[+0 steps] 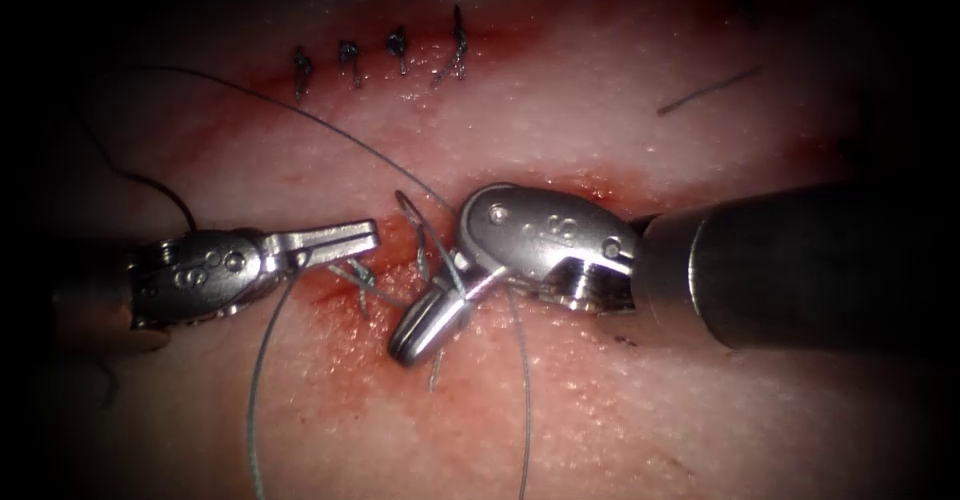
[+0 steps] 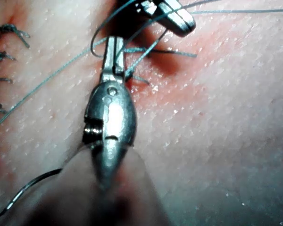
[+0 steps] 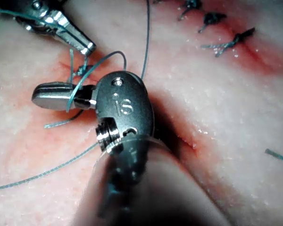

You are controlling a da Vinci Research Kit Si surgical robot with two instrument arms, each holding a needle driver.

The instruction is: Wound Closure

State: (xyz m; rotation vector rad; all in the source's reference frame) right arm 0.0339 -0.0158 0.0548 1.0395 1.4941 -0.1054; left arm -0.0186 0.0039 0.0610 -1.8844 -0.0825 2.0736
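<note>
- Two steel needle drivers work at the cut: the left tool [image 1: 345, 238], jaws together, clamps the thin grey-green thread [image 1: 262, 360].
- Right tool [image 1: 428, 325]: jaws closed, thread looped around them.
- Pale, red-stained tissue [image 1: 600, 110] carries four dark knotted stitches [image 1: 400, 55].
- Needle: cannot tell where.

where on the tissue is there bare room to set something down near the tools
Bare tissue lies between the row of finished stitches and the loose cut end of thread, and below the right claw, right of the thread. It is crowded between the left claw and right claw, where thread loops over a knot.
</note>
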